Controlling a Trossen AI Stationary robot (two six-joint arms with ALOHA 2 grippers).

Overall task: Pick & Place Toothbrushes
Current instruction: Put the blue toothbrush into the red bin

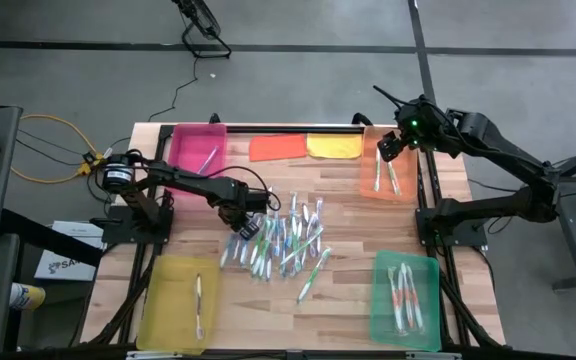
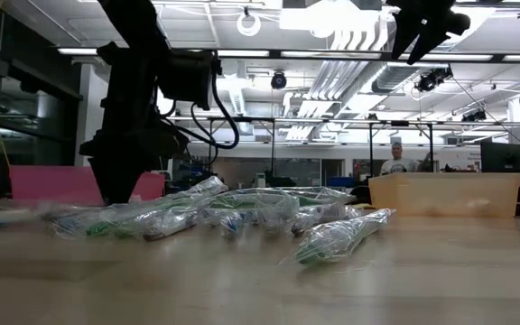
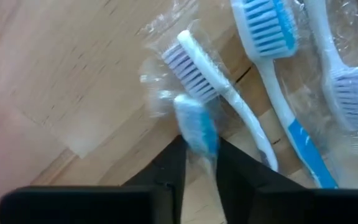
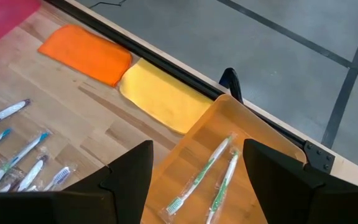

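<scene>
A pile of wrapped toothbrushes [image 1: 286, 238] lies mid-table, also in the low view [image 2: 242, 212]. My left gripper [image 1: 249, 228] stands at the pile's left edge, pointing down, shut on a blue-headed toothbrush [image 3: 196, 127] in clear wrap. Beside it lie a purple-bristled toothbrush [image 3: 194, 68] and another blue toothbrush [image 3: 272, 37]. My right gripper [image 1: 388, 146] hangs open, high above the orange tray [image 1: 370, 180], with nothing between its fingers [image 4: 129, 177]. Two green toothbrushes [image 4: 213, 174] lie in that tray. My left gripper pinches the blue-headed toothbrush just behind its bristle head [image 3: 199, 144] between its two fingers. The fingers come from above, pointing down. The head sticks out past the fingertips over the wood; whether it is off the table I cannot tell.
A pink tray [image 1: 183, 150] stands far left, a yellow tray [image 1: 163, 300] near left, and a green tray [image 1: 383, 300] near right, each holding toothbrushes. An orange cloth [image 1: 278, 147] and a yellow cloth [image 1: 334, 146] lie at the far edge. Bare wood lies left of the pile.
</scene>
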